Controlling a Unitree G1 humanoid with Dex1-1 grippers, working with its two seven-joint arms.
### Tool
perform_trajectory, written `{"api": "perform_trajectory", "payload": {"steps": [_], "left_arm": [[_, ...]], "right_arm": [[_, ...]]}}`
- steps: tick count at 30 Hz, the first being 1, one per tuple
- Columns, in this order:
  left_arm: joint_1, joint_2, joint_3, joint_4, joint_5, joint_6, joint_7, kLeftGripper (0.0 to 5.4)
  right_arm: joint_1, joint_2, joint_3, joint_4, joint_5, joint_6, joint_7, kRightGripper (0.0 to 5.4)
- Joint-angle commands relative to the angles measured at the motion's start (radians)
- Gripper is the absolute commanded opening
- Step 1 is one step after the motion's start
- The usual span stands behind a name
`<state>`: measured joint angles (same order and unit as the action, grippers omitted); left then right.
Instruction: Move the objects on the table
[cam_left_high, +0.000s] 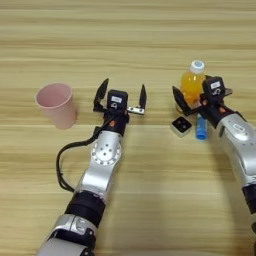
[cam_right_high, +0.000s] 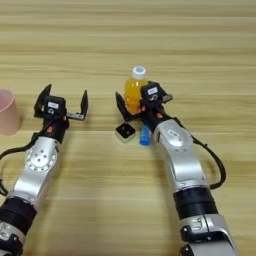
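An orange-juice bottle (cam_left_high: 193, 82) with a white cap stands upright at the right of the table (cam_left_high: 150, 30). Just in front of it lie a small black-topped white cube (cam_left_high: 181, 126) and a blue white-banded tube (cam_left_high: 201, 128). My right gripper (cam_right_high: 143, 104) is open, with its fingers spread on either side of the bottle's lower part; I cannot tell whether they touch it. A pink cup (cam_left_high: 56, 104) stands upright at the left. To the right of the cup, my left gripper (cam_left_high: 122, 95) is open and holds nothing.
A black cable (cam_left_high: 62, 165) loops beside my left forearm. Another cable (cam_right_high: 217, 167) runs along the right forearm. The cup (cam_right_high: 6, 112) is cut off by the left edge in the right eye view.
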<state>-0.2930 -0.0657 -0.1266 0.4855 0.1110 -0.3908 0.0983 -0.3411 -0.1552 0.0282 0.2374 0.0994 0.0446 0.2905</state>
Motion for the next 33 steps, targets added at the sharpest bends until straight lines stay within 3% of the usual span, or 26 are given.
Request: {"api": "perform_trajectory", "payload": {"steps": [1, 24, 33], "left_arm": [[-0.004, -0.023, -0.008, 0.0, 0.012, -0.002, 0.007, 5.37], [-0.003, -0.02, -0.011, -0.001, 0.011, -0.001, 0.01, 5.37], [-0.005, -0.019, -0.01, 0.003, 0.01, -0.002, 0.01, 5.4]], "right_arm": [[-0.036, -0.001, -0.009, 0.032, -0.01, -0.023, -0.004, 5.4], [-0.075, 0.015, -0.041, 0.095, 0.003, -0.067, -0.025, 5.4], [-0.075, 0.027, -0.041, 0.09, 0.012, -0.067, -0.014, 4.49]]}}
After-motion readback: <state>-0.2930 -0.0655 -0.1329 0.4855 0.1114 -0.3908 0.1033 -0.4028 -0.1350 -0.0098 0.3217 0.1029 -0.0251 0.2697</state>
